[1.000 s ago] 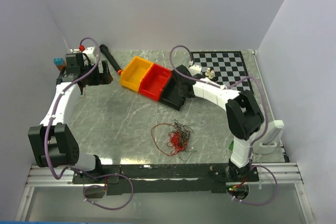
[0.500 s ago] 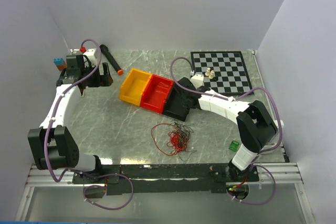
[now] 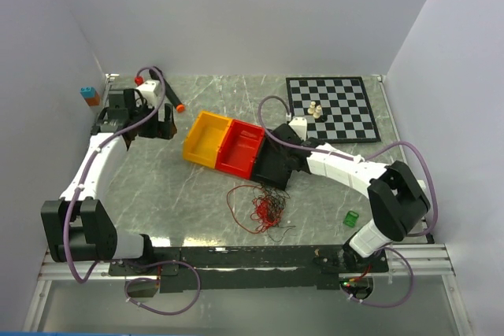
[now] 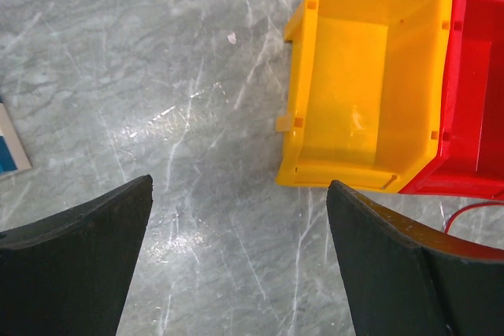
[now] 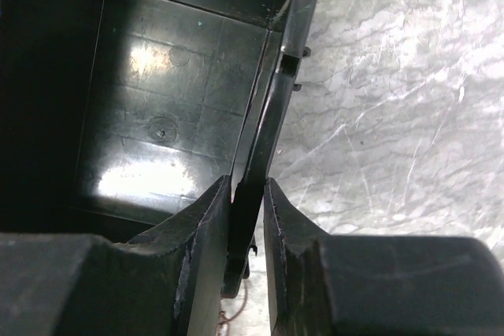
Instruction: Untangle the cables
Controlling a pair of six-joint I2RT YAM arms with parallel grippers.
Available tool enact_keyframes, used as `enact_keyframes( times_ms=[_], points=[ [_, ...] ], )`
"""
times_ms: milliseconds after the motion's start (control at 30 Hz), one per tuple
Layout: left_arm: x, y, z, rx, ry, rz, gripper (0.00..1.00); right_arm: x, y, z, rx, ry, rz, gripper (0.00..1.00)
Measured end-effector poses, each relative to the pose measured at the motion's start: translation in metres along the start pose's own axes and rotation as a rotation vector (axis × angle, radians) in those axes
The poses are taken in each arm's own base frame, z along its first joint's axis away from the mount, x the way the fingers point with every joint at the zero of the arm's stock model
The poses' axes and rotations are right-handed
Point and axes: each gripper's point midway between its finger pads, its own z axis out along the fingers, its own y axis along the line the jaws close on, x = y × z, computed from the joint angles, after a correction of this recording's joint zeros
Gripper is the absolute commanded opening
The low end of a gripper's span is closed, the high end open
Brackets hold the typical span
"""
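The cables (image 3: 262,208), thin red and dark curly wires, lie in one tangled heap at the near middle of the table. A red strand (image 4: 471,209) shows at the right edge of the left wrist view. My right gripper (image 3: 285,164) is shut on the wall of a black bin (image 5: 177,92), just behind the heap; a bit of wire (image 5: 236,308) shows below its fingers. My left gripper (image 3: 163,122) is open and empty above bare table, left of the yellow bin (image 4: 358,84).
Yellow (image 3: 206,138), red (image 3: 241,148) and black (image 3: 272,167) bins stand joined in a row behind the heap. A chessboard (image 3: 331,106) with a few pieces lies at the back right. A green block (image 3: 350,218) lies near right. A black marker (image 3: 169,96) lies at the back left.
My right gripper has dragged the row of bins nearer, toward the cable heap. My left gripper has moved right, toward the yellow bin.
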Motion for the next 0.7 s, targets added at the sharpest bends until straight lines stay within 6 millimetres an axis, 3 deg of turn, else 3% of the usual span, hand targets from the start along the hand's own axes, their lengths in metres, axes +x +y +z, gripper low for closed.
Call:
enact_keyframes(
  times_ms=[167, 400, 533, 567, 600, 700],
  points=[
    [0.012, -0.004, 0.003, 0.013, 0.029, 0.022, 0.97, 0.003, 0.000, -0.001, -0.037, 0.009, -0.113, 0.42],
    [0.021, -0.008, 0.006, 0.024, 0.052, 0.047, 0.97, 0.010, 0.004, -0.002, -0.103, 0.044, -0.287, 0.45],
    [0.026, -0.014, 0.008, 0.038, 0.063, 0.059, 0.96, 0.010, 0.006, -0.001, -0.128, 0.039, -0.347, 0.31],
    [0.027, -0.014, 0.009, 0.039, 0.066, 0.060, 0.97, 0.008, 0.008, 0.000, -0.133, 0.031, -0.348, 0.21],
    [0.027, -0.014, 0.009, 0.039, 0.066, 0.062, 0.97, 0.005, 0.010, 0.000, -0.143, 0.018, -0.348, 0.04],
    [0.027, -0.014, 0.009, 0.037, 0.066, 0.068, 0.97, 0.000, 0.019, 0.002, -0.188, -0.004, -0.348, 0.00]
  ],
)
